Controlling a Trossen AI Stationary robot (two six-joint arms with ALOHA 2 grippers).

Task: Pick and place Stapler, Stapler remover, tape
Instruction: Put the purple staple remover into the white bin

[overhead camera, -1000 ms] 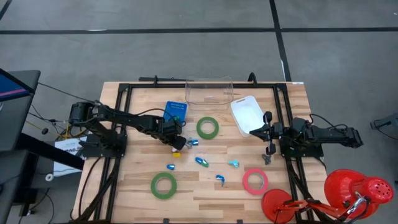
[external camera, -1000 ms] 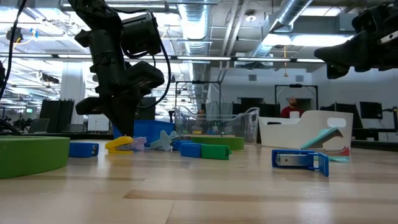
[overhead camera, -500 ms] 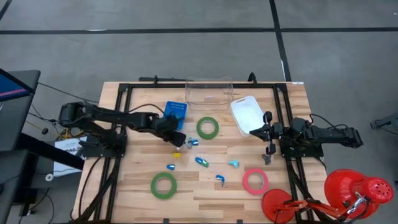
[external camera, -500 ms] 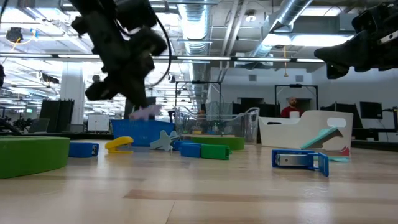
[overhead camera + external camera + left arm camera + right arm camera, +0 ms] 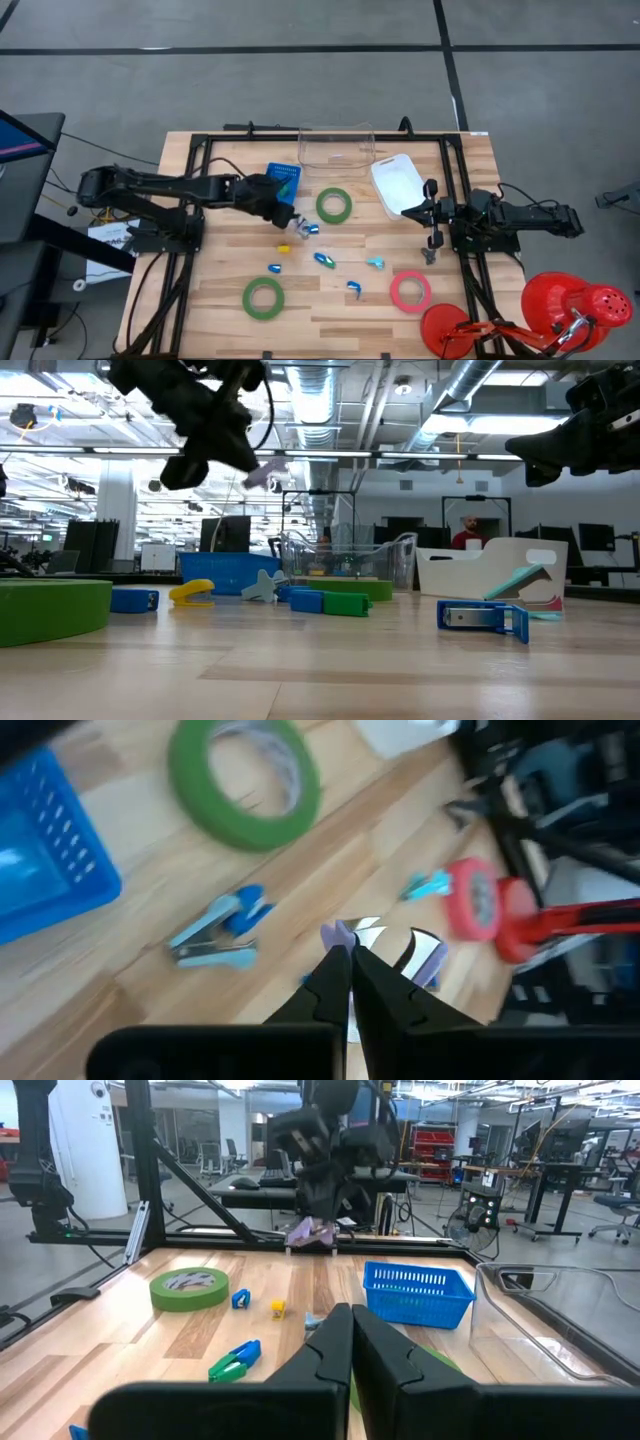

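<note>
The blue basket (image 5: 283, 178) sits on the wooden table (image 5: 330, 310) toward its far side, and the rest is placed from it. The left gripper (image 5: 288, 214) hangs just beside the basket's near corner, up in the air; its claw is pinched narrow on a pale lilac staple remover (image 5: 262, 475), which in the low view rides well above the basket's rim, clear of the table. The left wrist view shows the two dark fingers (image 5: 335, 982) pressed together with the lilac piece at their tips. One green tape roll (image 5: 334, 205) lies flat just beside the basket, on the side toward the right arm. A second green tape roll (image 5: 263, 297) lies well apart from the basket, toward the table's near edge, and the pinkish-red tape roll (image 5: 410, 290) lies farther still, near the edge on the right arm's side. Between the basket and those two rolls small items lie scattered: a light-blue staple remover and a blue stapler nearest the basket, then a yellow stapler and another blue stapler (image 5: 323, 258) a little beyond them. A clear bin (image 5: 336, 145) stands just beside the basket at the table's far edge, and a white tray (image 5: 398, 183) lies beyond the first green roll. The right gripper (image 5: 428, 214) waits past that tray, well away from the basket, its claw pressed closed on nothing
</note>
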